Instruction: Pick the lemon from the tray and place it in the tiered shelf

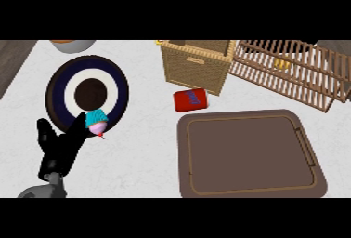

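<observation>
Fingers of the left hand (58,148) stand straight and spread, holding nothing, with the cupcake (96,122) just beyond them and the brown tray (250,155) far to its right.

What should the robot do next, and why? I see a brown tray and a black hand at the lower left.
Probably just keep its hands back. No lemon shows on the tray, and a small yellow thing, likely the lemon, already sits behind the slats of the tiered shelf. The left hand rests open at the lower left.
</observation>
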Tool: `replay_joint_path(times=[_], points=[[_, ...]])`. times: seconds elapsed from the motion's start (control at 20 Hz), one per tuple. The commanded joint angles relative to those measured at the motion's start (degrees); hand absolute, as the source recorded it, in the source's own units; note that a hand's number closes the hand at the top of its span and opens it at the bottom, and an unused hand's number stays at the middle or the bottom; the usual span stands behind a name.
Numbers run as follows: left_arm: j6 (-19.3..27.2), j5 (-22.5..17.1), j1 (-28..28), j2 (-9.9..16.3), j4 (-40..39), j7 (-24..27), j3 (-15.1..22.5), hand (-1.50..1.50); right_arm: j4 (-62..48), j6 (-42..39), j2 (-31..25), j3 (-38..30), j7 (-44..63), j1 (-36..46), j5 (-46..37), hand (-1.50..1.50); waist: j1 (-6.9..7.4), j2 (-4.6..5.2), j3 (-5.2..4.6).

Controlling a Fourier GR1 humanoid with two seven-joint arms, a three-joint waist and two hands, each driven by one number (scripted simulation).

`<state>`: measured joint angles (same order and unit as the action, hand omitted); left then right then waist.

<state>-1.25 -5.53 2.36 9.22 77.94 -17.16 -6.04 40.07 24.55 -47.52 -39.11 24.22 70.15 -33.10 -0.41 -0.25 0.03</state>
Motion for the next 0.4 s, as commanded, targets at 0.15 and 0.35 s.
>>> replay_joint_path(times=[0.15, 0.35], points=[[-1.0, -1.0, -2.4, 1.5, 2.9, -1.7, -1.1, 0.0, 5.7, -9.6, -8.4, -7.4, 0.2, -10.4, 9.3, -1.5, -0.18, -0.07, 0.02], [0.3, 0.7, -2.0, -1.0, -0.9, 1.9, 0.1, 0.0, 11.8, -15.1, -7.6, -10.2, -1.9, -18.7, 15.1, -1.5, -0.46, 0.0, -0.02]])
